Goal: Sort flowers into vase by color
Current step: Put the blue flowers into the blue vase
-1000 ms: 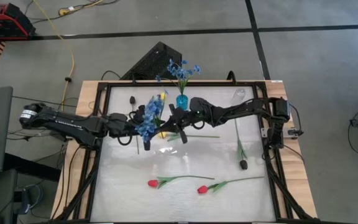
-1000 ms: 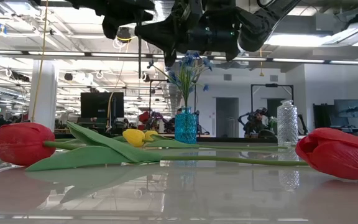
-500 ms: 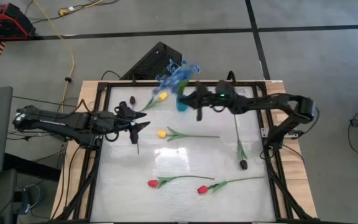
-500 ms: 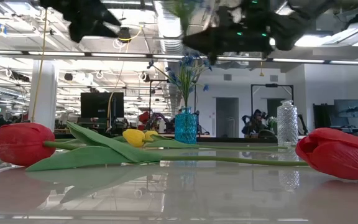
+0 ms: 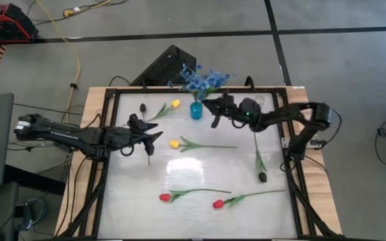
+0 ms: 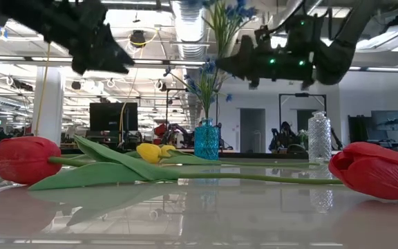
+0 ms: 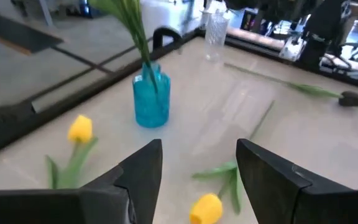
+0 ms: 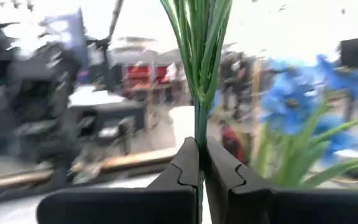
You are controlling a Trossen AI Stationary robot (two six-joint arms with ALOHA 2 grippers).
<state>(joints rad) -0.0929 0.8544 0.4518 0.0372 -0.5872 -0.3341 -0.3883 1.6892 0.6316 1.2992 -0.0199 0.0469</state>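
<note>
Your right end effector (image 5: 213, 111) is pinching the green stems of a blue flower spray (image 5: 203, 80) tight between its two fingers (image 8: 188, 165). It is holding the spray up in the air, just beside the blue vase (image 5: 196, 110) at the far side of the tabletop (image 5: 206, 175). The blue blossoms are sitting above the vase in the high view. In the low view, the stems are hanging above the vase, which is already holding some blue flowers (image 6: 206, 77).

Your left end effector (image 5: 150, 137) is standing partly open and is holding nothing. It is hanging over the tabletop, near a yellow tulip (image 5: 173, 143) that is lying flat with its stem pointing toward your right arm. From the left wrist view, you are looking past the open fingers (image 7: 143, 174) at the blue vase (image 7: 151, 99) and two yellow tulips.

Another yellow tulip (image 5: 175, 104) is lying just beside the vase, on your left arm's side. A dark bud (image 5: 143, 106) is lying near the far corner on that side. A second dark bud (image 5: 263, 177) is lying near the edge on your right arm's side, with its stem pointing toward the far side. Two red tulips (image 5: 165, 197) (image 5: 217, 204) are lying near the front, close to each other. A clear vase (image 6: 318, 137) is standing at the far side, well apart from the blue one.
</note>
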